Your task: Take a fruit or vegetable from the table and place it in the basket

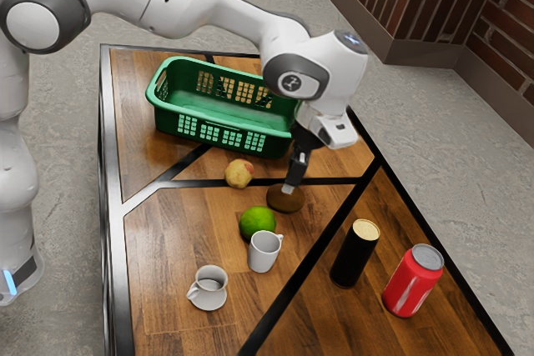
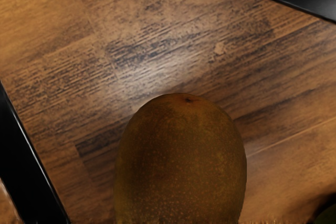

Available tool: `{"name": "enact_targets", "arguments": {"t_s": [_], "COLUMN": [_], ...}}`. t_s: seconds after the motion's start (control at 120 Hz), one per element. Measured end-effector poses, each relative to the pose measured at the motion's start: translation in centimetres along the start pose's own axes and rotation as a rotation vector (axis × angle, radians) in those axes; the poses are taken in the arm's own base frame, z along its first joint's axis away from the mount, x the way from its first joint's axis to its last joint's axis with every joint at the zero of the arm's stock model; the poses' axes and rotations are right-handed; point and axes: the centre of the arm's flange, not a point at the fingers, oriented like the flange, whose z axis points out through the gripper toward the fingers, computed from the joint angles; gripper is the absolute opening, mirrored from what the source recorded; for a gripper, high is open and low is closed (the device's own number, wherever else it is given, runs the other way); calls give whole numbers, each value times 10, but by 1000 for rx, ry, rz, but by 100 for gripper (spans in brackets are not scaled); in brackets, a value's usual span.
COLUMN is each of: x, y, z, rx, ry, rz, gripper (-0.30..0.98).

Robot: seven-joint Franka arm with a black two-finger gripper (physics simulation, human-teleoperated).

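Green basket [image 1: 197,112]: beyond the claw [image 1: 290,185], toward the exterior view's left
Handled cup [image 1: 209,297]: well left of the claw in that view, camera side
Yellow-red fruit [image 1: 238,174]: left of the claw, near
Lime [image 1: 257,222]: camera side of the claw, near
White mug [image 1: 264,253]: past the lime from the claw
Brown fruit [image 1: 286,199]: on the tabletop [image 1: 167,248], right at the claw's tip
Claw: grip unclear, cannot tell
Black can [image 1: 353,256], red can [image 1: 412,283]: right of the claw
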Motion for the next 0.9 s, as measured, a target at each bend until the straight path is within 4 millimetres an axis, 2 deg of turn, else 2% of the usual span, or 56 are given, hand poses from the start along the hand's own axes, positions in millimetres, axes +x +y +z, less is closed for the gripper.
{"name": "enact_targets", "arguments": {"t_s": [0.567, 0.9], "x": [-3, 2], "y": [7, 6], "z": [37, 39], "rx": [-14, -12], "ry": [-16, 18], "rz": [-33, -47], "gripper": [69, 69]}}
